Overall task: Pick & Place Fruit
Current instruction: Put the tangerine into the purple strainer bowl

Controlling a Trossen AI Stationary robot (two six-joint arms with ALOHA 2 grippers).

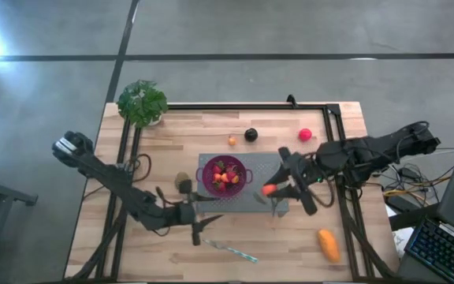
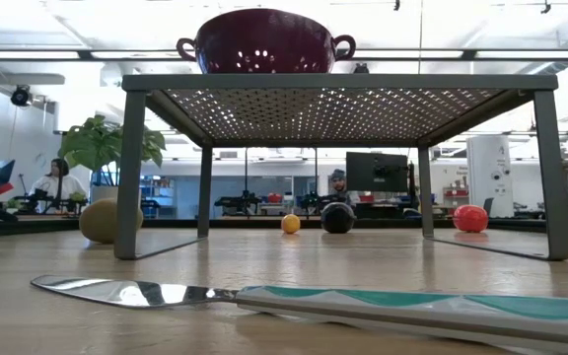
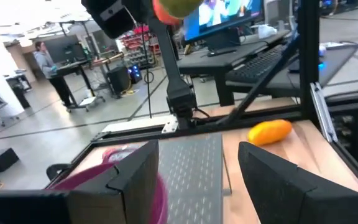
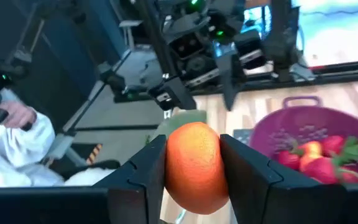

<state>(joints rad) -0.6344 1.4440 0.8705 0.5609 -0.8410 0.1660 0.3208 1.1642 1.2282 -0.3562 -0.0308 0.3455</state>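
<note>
Fingers of the right gripper (image 4: pixel 193 171) pinch a smooth round orange fruit (image 4: pixel 193 167) beside the perforated purple colander (image 1: pixel 225 175) on the metal mesh stand (image 1: pixel 265 167); left gripper (image 3: pixel 197 180) spread, empty.

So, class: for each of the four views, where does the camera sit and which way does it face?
High: overhead, straight down; both arms, colander.
Low: table height, level across; knife, no arms.
Left wrist: past the open left gripper toward the rack.
Right wrist: the right gripper clamping the orange fruit; shares the colander with high.
</note>
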